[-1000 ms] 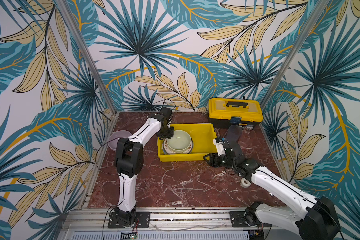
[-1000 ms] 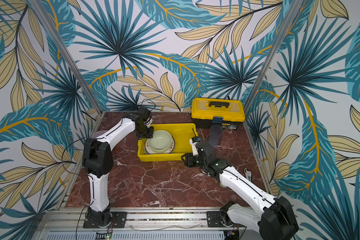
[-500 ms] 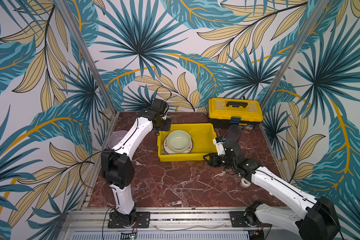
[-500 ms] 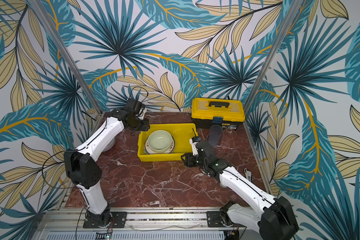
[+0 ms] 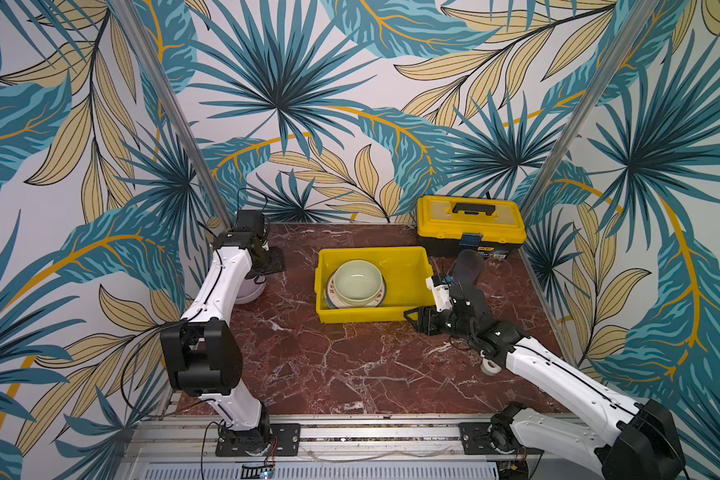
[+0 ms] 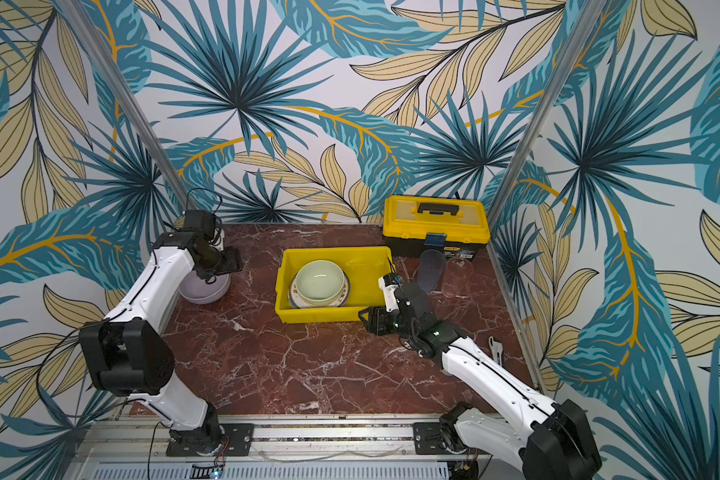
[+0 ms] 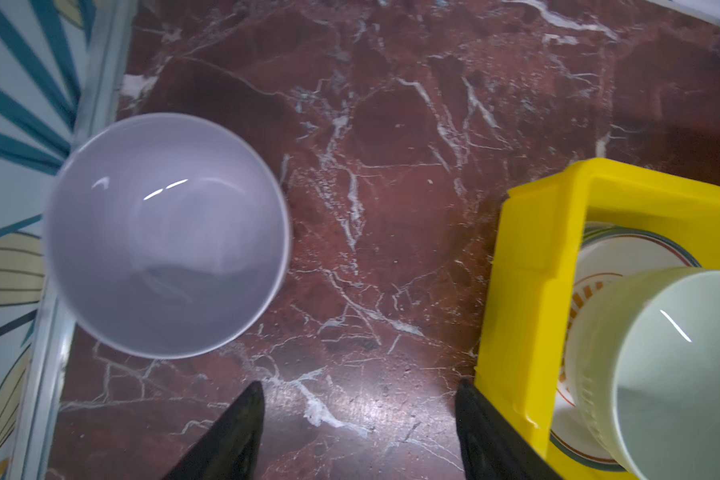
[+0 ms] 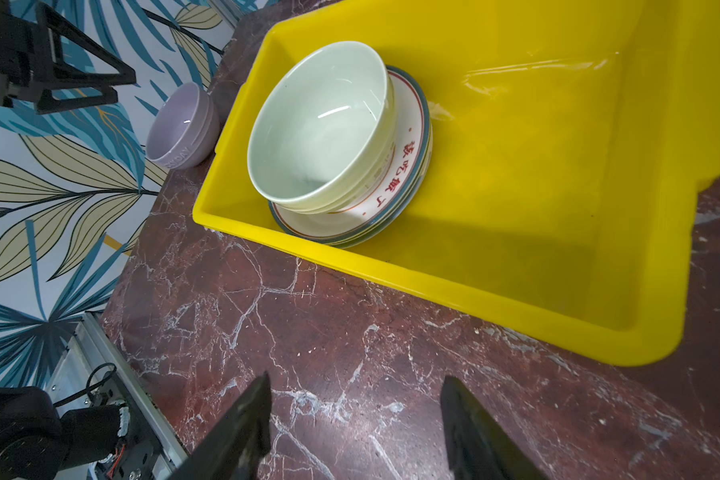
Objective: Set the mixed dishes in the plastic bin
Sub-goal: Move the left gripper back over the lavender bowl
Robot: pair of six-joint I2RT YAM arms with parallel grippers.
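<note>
Hovering left gripper (image 7: 358,386), jaws apart, empty; lilac bowl (image 7: 167,235) upright, offset sideways from jaws, away from plastic bin (image 7: 524,249); left arm (image 5: 225,282) nearer.

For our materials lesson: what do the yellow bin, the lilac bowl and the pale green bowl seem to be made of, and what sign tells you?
Yellow bin: likely moulded plastic, smooth and semi-glossy; soft sheen, rolled rim.
Lilac bowl: probably glazed ceramic, though melamine is possible; sharp highlights inside.
Pale green bowl: same glossy look, ridged outer wall.
</note>
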